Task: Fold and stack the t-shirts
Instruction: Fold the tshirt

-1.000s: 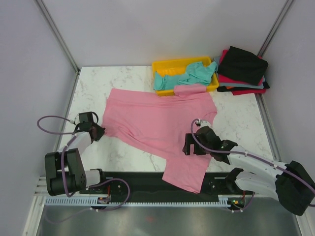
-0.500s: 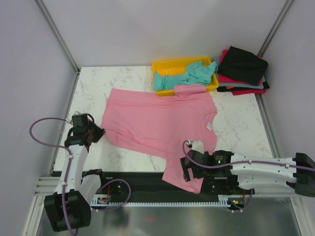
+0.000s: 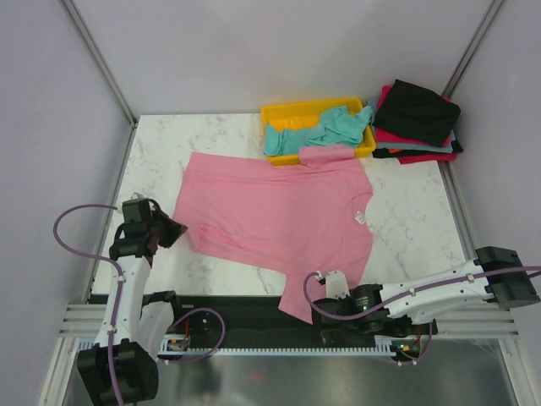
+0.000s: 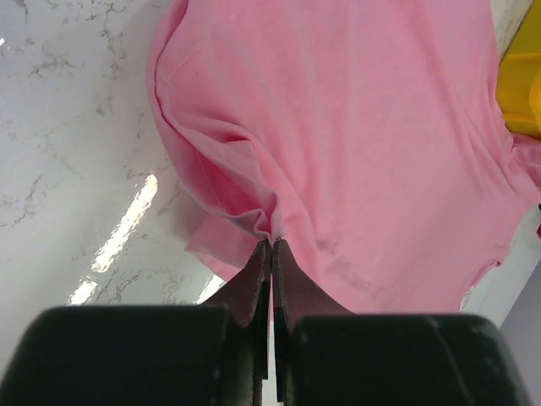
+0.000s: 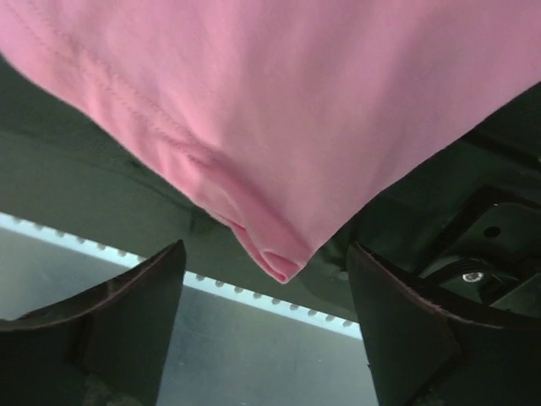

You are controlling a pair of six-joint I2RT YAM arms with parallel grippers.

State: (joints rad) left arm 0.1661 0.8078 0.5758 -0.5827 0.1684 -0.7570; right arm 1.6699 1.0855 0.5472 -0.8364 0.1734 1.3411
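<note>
The pink t-shirt lies spread across the table's middle, and its near corner hangs over the front edge. My left gripper is shut on a bunched fold at the shirt's left edge; the left wrist view shows the fingertips pinching pink cloth. My right gripper is open at the hanging near corner. In the right wrist view that corner droops between the spread jaws, untouched. The teal t-shirt lies crumpled in the tray. The black t-shirt lies on the red one, back right.
The yellow plastic tray stands at the back centre, touching the pink shirt's far edge; it also shows in the left wrist view. The black base rail runs along the near edge under the hanging corner. Bare marble shows at left.
My right gripper has moved off the shirt's right side down to its hanging near corner. My left gripper stays shut on the left edge, which shifted a little.
</note>
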